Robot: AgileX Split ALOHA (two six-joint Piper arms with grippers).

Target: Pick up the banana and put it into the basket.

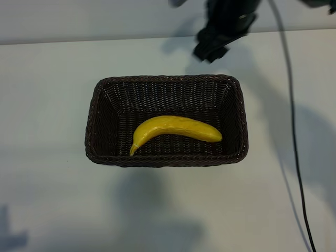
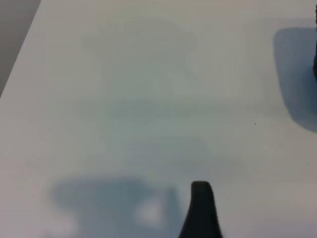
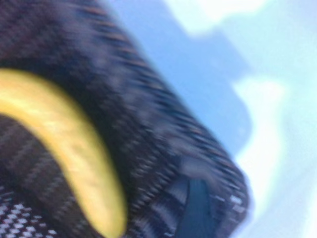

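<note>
Banana [image 1: 176, 129] lies flat on the floor of the dark wicker basket [image 1: 239, 121], its pointed stem toward the near left corner and its blunt end toward the right wall, touching nothing but the weave beneath it. The right gripper [image 1: 212, 50] hangs above the table just beyond the basket's far rim, up and to one side of the fruit, and holds nothing. Its dark body is all that shows from outside, and whether its claw is spread or pressed together cannot be told from these views. From that arm's own wrist camera the banana [image 3: 74, 148] curves across the basket's interior [image 3: 148, 124], with one dark fingertip [image 3: 195, 208] over the rim and well apart from the fruit.

The left gripper [image 2: 200, 213] sits parked over bare white table [image 2: 148, 99], far from the basket, with only one finger showing; its claw appears closed and empty.

Judged from how things lie, the placing is done: the banana is inside the basket and free of the claw. What seems left is for the right arm to pull clear and settle.
</note>
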